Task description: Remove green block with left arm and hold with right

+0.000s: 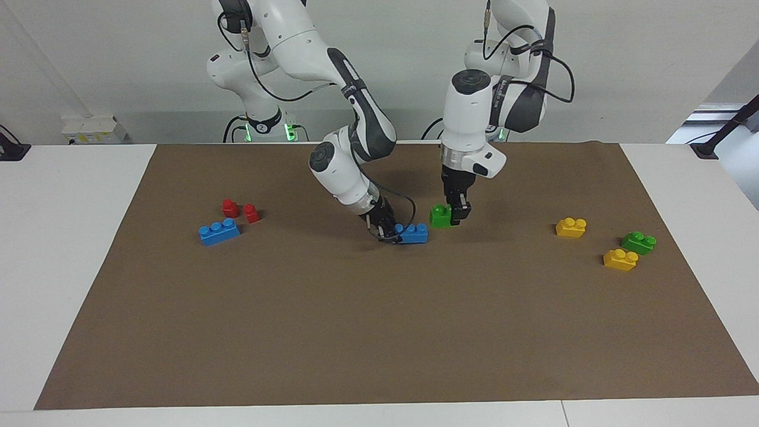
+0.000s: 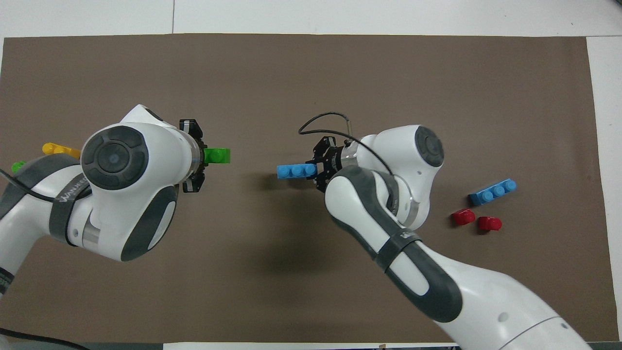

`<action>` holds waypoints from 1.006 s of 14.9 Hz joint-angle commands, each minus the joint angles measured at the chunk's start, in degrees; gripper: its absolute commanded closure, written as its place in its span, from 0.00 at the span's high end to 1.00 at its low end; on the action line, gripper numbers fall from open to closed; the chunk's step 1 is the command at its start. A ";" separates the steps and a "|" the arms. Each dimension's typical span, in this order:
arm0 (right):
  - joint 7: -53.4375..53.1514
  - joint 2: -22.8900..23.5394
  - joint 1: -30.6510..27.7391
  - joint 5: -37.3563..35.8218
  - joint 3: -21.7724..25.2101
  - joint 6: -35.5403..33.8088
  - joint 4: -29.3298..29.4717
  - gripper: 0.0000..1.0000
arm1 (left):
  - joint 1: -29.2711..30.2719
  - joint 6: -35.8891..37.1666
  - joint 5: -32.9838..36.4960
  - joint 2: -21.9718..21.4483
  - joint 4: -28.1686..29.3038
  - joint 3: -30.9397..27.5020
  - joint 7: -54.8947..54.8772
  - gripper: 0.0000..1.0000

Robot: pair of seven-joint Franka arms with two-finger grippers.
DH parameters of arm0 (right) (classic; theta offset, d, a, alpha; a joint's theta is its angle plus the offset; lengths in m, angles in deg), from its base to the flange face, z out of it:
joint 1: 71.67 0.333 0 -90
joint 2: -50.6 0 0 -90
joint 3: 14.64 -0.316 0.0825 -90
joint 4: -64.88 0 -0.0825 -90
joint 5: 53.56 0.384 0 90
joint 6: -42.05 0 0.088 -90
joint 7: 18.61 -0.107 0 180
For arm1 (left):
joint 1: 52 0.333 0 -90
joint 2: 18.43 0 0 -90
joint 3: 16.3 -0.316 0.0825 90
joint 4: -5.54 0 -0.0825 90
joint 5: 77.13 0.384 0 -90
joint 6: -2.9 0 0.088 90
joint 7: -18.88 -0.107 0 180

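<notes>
The green block [image 1: 440,216] [image 2: 217,155], bright green with two studs, hangs well above the brown mat with my left gripper [image 1: 458,214] [image 2: 201,156] shut on one end of it. It is clear of the blue three-stud brick [image 1: 414,233] [image 2: 295,171], with a gap of mat between them. My right gripper [image 1: 388,233] [image 2: 318,170] is shut on that blue brick's end, low at the mat's middle. I cannot tell whether the brick rests on the mat.
A second blue brick [image 1: 219,232] and two red blocks [image 1: 230,207] [image 1: 252,213] lie toward the right arm's end. Two yellow bricks [image 1: 571,227] [image 1: 620,259] and a darker green brick [image 1: 638,242] lie toward the left arm's end.
</notes>
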 commanded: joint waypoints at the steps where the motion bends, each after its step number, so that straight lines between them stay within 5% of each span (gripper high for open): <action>1: 7.23 -2.01 -10.89 -5.43 -0.62 -10.11 4.42 0.00 | 6.22 0.94 -3.54 0.11 -0.31 0.33 -12.64 0.00; 7: 19.91 -1.66 -26.21 -8.69 -0.45 -16.65 2.77 0.00 | 18.09 -0.55 -8.91 2.38 -0.22 0.33 -41.05 0.00; 15: 27.39 1.16 -33.25 -8.69 -0.54 -17.18 -0.48 0.00 | 23.91 -1.08 -9.27 17.04 -11.89 0.16 -54.26 0.00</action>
